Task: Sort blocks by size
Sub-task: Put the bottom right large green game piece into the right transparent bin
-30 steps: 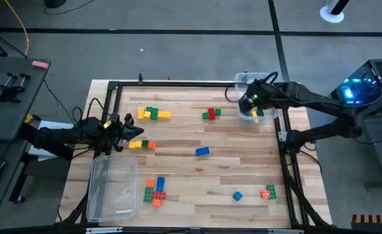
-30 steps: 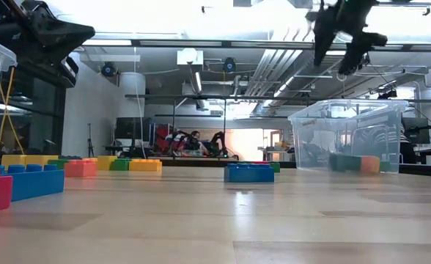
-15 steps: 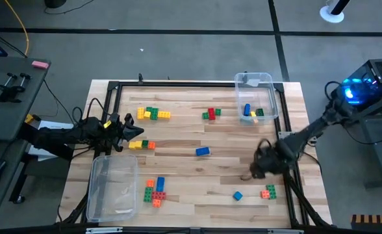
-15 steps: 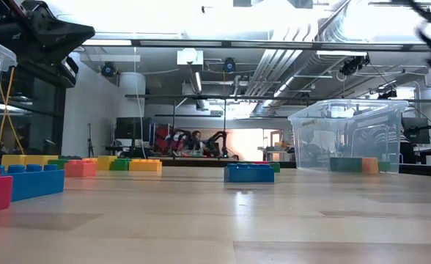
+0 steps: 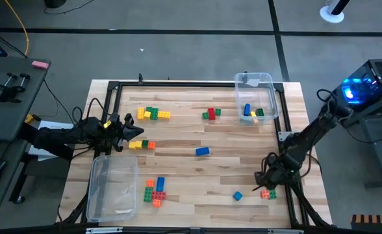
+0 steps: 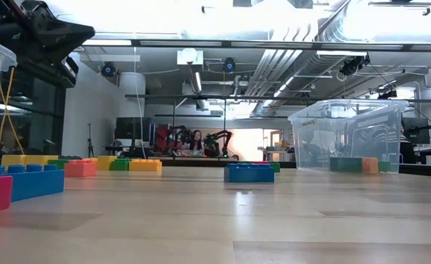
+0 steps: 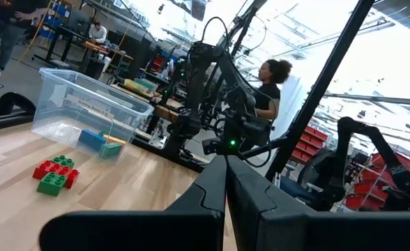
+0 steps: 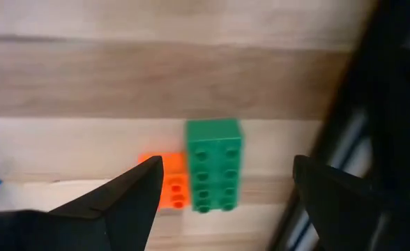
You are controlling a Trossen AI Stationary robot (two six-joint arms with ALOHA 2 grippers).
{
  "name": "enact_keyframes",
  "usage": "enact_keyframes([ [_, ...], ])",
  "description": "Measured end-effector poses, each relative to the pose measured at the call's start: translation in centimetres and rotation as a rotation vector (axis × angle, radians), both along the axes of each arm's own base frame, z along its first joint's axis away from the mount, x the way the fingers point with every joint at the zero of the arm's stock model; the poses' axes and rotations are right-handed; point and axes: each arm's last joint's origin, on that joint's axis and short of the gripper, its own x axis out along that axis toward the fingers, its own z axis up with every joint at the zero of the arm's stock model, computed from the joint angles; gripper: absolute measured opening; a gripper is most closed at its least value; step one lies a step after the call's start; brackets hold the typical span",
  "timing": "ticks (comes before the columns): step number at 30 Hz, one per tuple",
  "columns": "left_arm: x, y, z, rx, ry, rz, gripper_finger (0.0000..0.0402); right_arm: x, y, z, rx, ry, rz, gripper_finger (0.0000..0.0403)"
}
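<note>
right gripper [image 5: 267, 184] has swung down from the bin — fingers spread wide, empty — over the green block [image 8: 213, 165].

The dark left arm reaches in high over the table's left edge, its two-finger left gripper [image 5: 131, 130] pointing inward with fingers pressed together. The dark right arm reaches down toward the near right corner, its right gripper [image 5: 267, 186] hanging with fingers [image 8: 132, 199] spread wide, empty.
</note>
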Motion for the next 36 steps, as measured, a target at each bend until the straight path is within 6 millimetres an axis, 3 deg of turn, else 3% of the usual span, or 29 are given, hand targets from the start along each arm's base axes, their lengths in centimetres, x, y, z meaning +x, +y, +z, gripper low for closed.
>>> enact_keyframes([
  [12,0.0,0.0,0.0,0.0,0.0,0.0,0.0,1.0,1.1,-2.7,-0.019,0.019,0.009,0.0292],
  [16,0.0,0.0,0.0,0.0,0.0,0.0,0.0,1.4,1.4,-3.4,-0.025,0.035,-0.001,0.0253],
  [22,0.0,0.0,0.0,0.0,0.0,0.0,0.0,1.5,1.4,-3.6,-0.049,0.035,-0.006,0.0153],
  [24,0.0,0.0,0.0,0.0,0.0,0.0,0.0,1.7,1.2,-3.4,-0.052,0.028,-0.003,0.0137],
  [29,0.0,0.0,0.0,0.0,0.0,0.0,0.0,2.5,0.6,-1.6,-0.119,0.013,0.047,0.0137],
  [33,0.0,0.0,0.0,0.0,0.0,0.0,0.0,4.6,-0.3,2.9,-0.192,-0.183,0.069,0.0137],
  [36,0.0,0.0,0.0,0.0,0.002,0.0,0.0,6.5,-2.7,6.6,-0.416,-0.413,0.014,0.0137],
])
